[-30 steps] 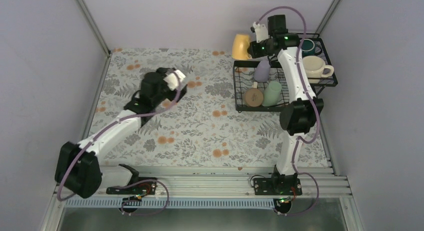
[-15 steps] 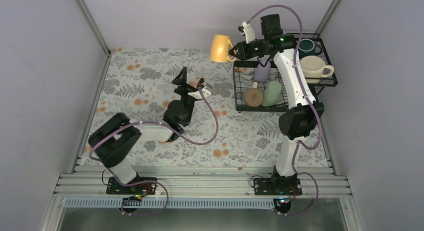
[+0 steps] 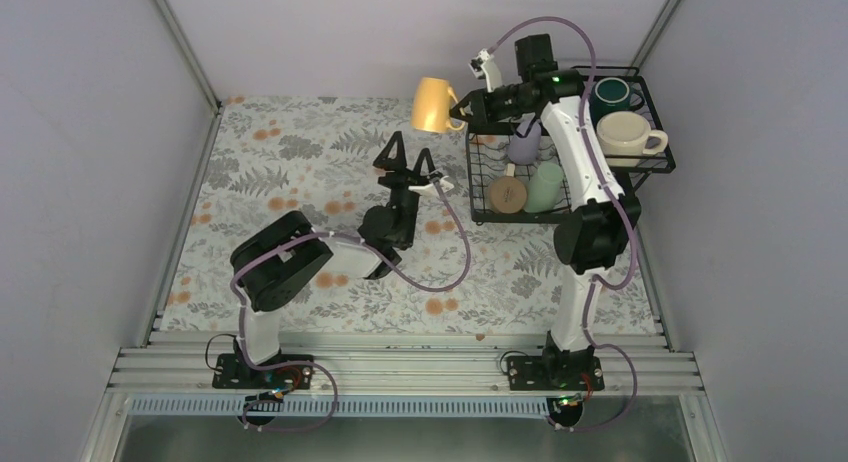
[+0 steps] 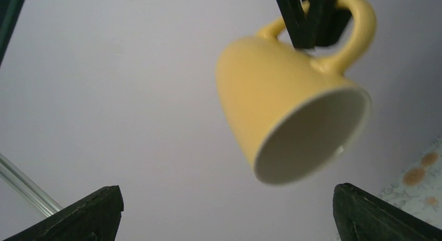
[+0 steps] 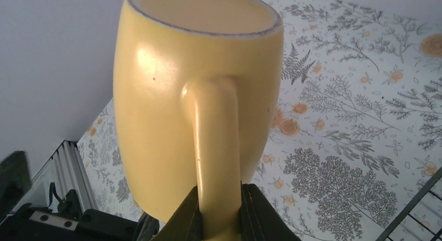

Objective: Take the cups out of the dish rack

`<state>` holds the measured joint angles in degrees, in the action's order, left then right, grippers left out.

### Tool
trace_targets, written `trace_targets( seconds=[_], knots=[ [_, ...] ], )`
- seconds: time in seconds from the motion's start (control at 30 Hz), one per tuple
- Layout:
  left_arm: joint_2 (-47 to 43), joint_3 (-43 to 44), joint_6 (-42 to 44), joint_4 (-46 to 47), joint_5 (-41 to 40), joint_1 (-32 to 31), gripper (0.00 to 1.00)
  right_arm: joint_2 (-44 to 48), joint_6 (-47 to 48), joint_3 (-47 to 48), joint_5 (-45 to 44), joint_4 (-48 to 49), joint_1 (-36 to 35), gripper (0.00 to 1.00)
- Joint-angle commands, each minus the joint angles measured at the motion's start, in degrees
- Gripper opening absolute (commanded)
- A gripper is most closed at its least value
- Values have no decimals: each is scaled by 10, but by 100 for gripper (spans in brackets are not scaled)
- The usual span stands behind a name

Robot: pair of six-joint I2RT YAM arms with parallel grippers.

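Observation:
My right gripper (image 3: 462, 110) is shut on the handle of the yellow mug (image 3: 434, 104) and holds it in the air left of the black wire dish rack (image 3: 478, 172). The mug fills the right wrist view (image 5: 177, 95), handle clamped between the fingers (image 5: 258, 209). My left gripper (image 3: 410, 154) is open, pointing up below the mug; in the left wrist view the mug (image 4: 271, 100) hangs above its spread fingertips (image 4: 88, 212). In the rack sit a lavender tumbler (image 3: 524, 142), a mint-green tumbler (image 3: 545, 185), a cream mug (image 3: 627, 134) and a dark green mug (image 3: 612, 94).
A round tan-bottomed item (image 3: 507, 195) lies in the rack beside the mint tumbler. The floral table mat (image 3: 300, 152) stretches left of the rack. Grey walls close in on the back and both sides.
My left arm has swung from the left of the mat toward the centre and turned its open gripper upward. My right gripper has carried the yellow mug out leftward from the rack.

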<state>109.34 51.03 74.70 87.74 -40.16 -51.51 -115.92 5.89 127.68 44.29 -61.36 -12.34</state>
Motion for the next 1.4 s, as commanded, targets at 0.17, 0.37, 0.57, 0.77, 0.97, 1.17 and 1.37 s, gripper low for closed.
trace_targets(
  seconds=[0.17, 0.37, 0.57, 0.77, 0.97, 1.17, 1.37],
  knots=[
    [45, 70, 34, 172, 11, -1, 100, -6, 11, 9, 76, 6, 0, 3],
    [74, 85, 34, 172, 28, 15, 100, 16, 25, -10, 111, -7, -1, 3],
    [83, 105, 47, 172, 49, 22, 100, 41, 38, -46, 106, -12, -4, 3],
    [85, 129, 55, 172, 59, 37, 91, 33, 60, -44, 112, -46, -4, 3],
    [80, 132, 55, 172, 67, 39, 49, 33, 60, -45, 111, -47, -5, 3],
    [78, 132, 56, 172, 65, 38, 21, 30, 59, -44, 110, -46, -6, 3],
    [75, 133, 59, 172, 61, 38, 2, 28, 57, -45, 109, -44, -6, 6]
  ],
)
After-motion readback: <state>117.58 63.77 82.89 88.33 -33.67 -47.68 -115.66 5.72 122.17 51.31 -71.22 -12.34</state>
